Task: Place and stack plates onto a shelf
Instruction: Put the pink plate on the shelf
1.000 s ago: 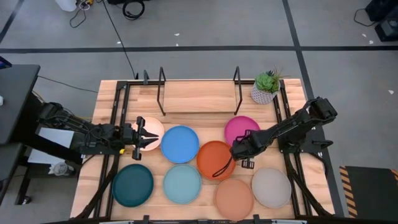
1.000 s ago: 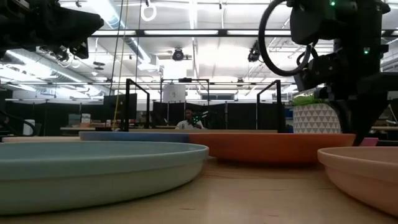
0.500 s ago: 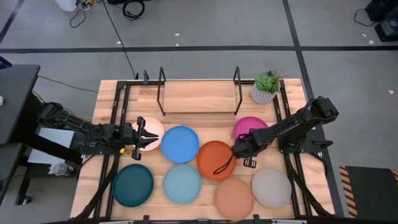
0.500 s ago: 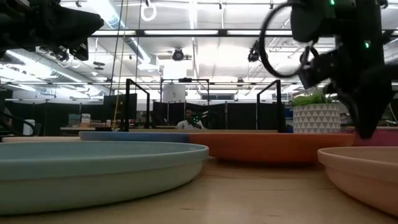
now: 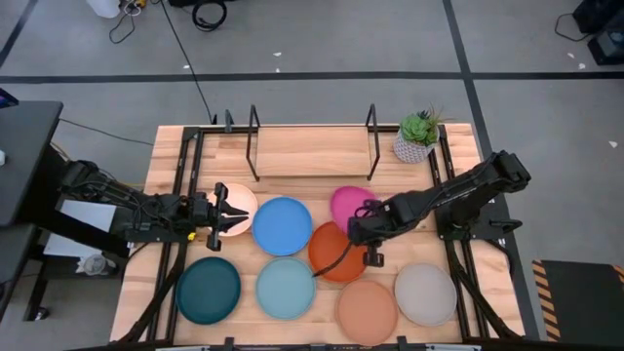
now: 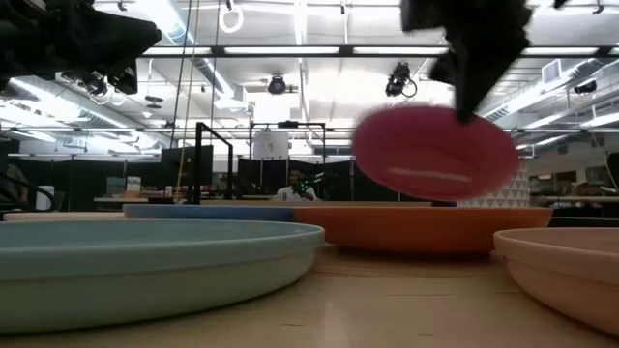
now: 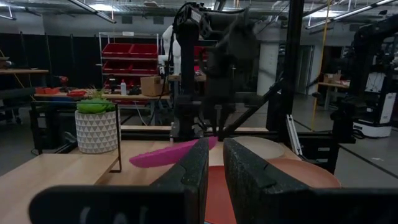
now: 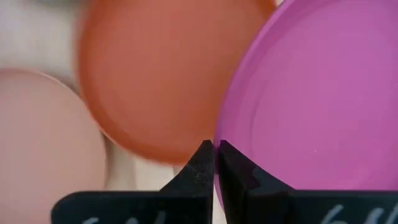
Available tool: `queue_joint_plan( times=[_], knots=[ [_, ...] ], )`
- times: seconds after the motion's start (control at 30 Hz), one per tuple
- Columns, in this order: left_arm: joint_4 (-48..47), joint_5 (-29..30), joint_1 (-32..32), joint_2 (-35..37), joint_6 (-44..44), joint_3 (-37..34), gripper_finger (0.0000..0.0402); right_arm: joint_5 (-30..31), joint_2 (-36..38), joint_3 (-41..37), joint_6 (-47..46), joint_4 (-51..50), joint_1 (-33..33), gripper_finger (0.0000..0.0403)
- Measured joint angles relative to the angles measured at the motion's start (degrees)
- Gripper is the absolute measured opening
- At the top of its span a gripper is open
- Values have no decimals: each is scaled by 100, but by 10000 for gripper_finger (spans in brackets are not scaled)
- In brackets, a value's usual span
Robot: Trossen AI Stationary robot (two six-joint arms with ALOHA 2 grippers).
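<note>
The magenta plate [image 5: 348,204] is in the air above the table's middle, tilted, and partly over the orange plate [image 5: 331,255]. My right gripper [image 5: 359,226] is shut on it; in the low view the plate [image 6: 435,153] hangs under that gripper. My left gripper [image 5: 234,213] hovers slightly open over the cream-pink plate [image 5: 241,200] at the table's left. The blue [image 5: 283,225], dark teal [image 5: 208,289], light blue [image 5: 286,288], peach [image 5: 368,310] and grey [image 5: 425,293] plates lie flat on the table. The shelf [image 5: 312,151] stands at the far edge. My right gripper pinches the magenta plate's rim [image 8: 219,132] between its two fingers [image 8: 200,163], on the plate's near-right side. The fingers come slanting down from the table's right. The plate is lifted clear of the table and tilted, hanging below the fingers.
A small potted plant [image 5: 417,136] stands right of the shelf's black upright loops [image 5: 372,141]. Black rails run along the table's left and right sides. Plates cover most of the near half; bare wood shows between them and the shelf.
My right gripper has risen and moved toward the table's left, taking the magenta plate with it. The plate, which lay flat on the table right of the orange plate, is now lifted clear, tilted, and overlaps the orange plate's far edge.
</note>
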State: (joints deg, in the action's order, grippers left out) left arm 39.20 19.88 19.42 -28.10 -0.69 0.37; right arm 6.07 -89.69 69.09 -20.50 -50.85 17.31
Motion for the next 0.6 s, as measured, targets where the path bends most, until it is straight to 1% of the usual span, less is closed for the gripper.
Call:
queue_joint_plan(
  times=[0.1, 0.2, 0.27, 0.33, 0.5, 0.6],
  knots=[
    [0, 0, 0, -2, 5, 1, 55, 197, 0, 10, 728, 439, -147, 13],
    [0, 0, 0, -2, 153, 1, 55, 626, -2, 10, 1334, 500, -414, 13],
    [0, -1, 0, -2, 239, 0, 55, 738, -2, 10, 1674, 535, -644, 13],
    [0, -2, 0, -2, 306, 0, 55, 719, -3, 8, 1993, 618, -909, 13],
    [0, 0, 0, -2, 306, 1, 55, 344, -72, 8, 2816, 823, -1609, 13],
    [0, 0, 0, -2, 308, -1, 55, 220, -227, 97, 3121, 708, -2035, 14]
  ],
)
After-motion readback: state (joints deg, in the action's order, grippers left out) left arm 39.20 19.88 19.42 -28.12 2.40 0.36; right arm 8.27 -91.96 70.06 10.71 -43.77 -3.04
